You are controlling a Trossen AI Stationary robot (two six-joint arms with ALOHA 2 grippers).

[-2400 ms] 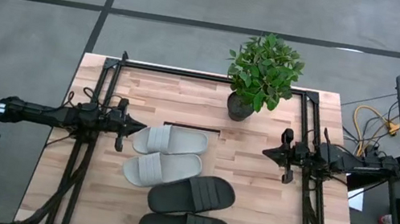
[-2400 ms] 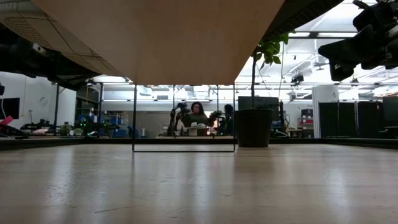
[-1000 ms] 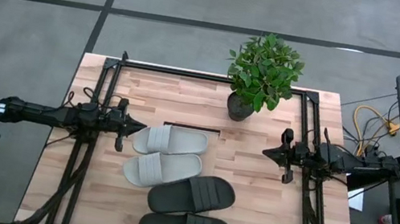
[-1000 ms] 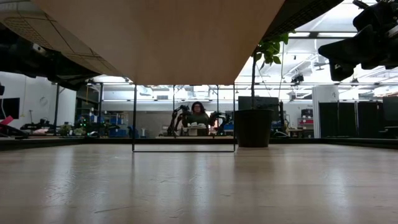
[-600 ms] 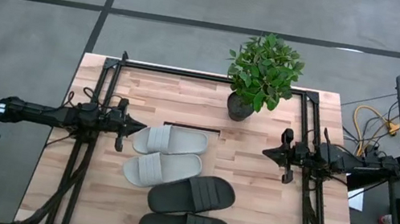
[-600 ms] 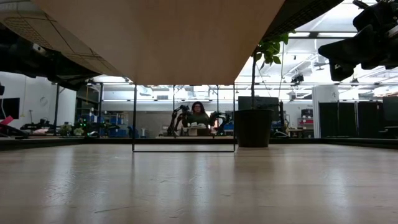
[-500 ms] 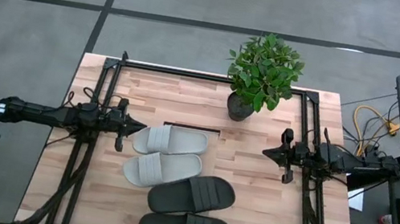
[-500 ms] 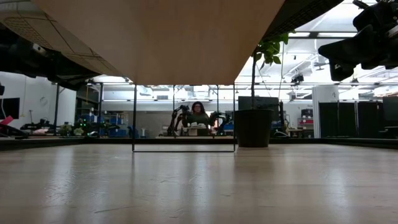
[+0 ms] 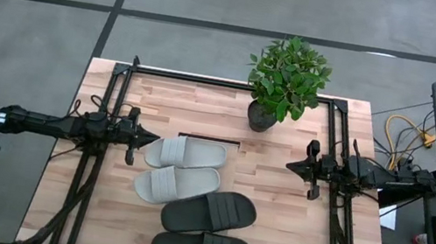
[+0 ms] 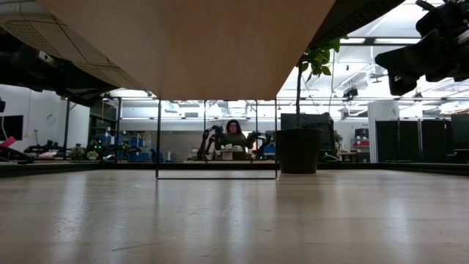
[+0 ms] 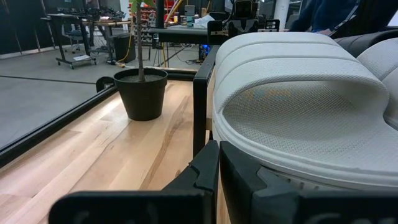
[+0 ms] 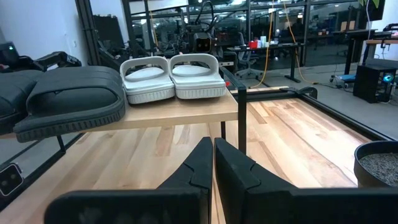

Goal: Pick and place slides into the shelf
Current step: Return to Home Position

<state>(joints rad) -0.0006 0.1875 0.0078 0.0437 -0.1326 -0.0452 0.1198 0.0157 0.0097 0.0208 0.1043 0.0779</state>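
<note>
Resting on the shelf mid-table, the four slides look light, soft foam, best pinched across the strap; left gripper and right gripper flank them, closed, empty.

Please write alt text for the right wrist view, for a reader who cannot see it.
Two pale grey slides and two black slides rest on the wooden shelf. In front, the right gripper is shut and empty.
</note>
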